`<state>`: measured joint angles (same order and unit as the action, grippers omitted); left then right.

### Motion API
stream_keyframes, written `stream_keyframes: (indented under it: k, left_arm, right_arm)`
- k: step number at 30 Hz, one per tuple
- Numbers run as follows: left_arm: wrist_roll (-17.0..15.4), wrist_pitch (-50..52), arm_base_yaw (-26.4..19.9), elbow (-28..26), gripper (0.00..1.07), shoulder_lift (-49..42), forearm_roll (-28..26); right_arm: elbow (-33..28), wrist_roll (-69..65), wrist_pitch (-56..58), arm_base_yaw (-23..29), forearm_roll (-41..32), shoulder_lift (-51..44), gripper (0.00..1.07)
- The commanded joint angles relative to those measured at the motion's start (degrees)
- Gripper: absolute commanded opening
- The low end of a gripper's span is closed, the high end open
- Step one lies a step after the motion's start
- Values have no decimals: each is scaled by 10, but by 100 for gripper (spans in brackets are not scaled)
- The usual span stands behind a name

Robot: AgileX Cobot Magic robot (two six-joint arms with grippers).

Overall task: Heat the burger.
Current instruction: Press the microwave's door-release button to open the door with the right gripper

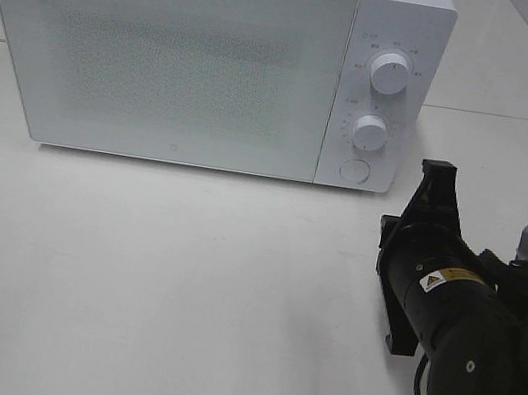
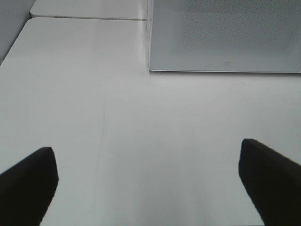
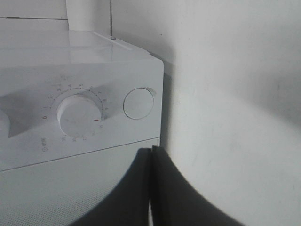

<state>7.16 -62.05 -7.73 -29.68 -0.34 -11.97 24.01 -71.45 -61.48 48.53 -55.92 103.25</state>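
From high up, the white microwave (image 1: 165, 59) stood shut on the table (image 1: 180, 275), the right gripper (image 1: 439, 169) near its lower dial (image 1: 369, 131); the left wrist view showed the left gripper (image 2: 146, 148) spread wide above the table; the right wrist view showed jaws pressed together, empty, near the round button (image 3: 138, 103); where the burger was could not be told.

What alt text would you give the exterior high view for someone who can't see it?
A white microwave, door closed, stands at the back of a white table. The right gripper, shut, reaches in from the lower right, its tips to the right of the round button under the two dials. No burger is visible.
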Motion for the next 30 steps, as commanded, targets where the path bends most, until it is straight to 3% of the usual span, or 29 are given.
stream_keyframes:
  k: [1, 16, 30]
  left_arm:
    - [1, 9, -2, 1, 98, -14, -1]
    - [1, 9, -2, 1, 98, -14, -1]
    - [1, 9, -2, 1, 98, -14, -1]
  right_arm:
    - [3, -2, 2, -16, 26, 1, 0]
    - [73, -50, 44, -79, 119, 48, 0]
    - [139, -73, 41, -86, 123, 121, 0]
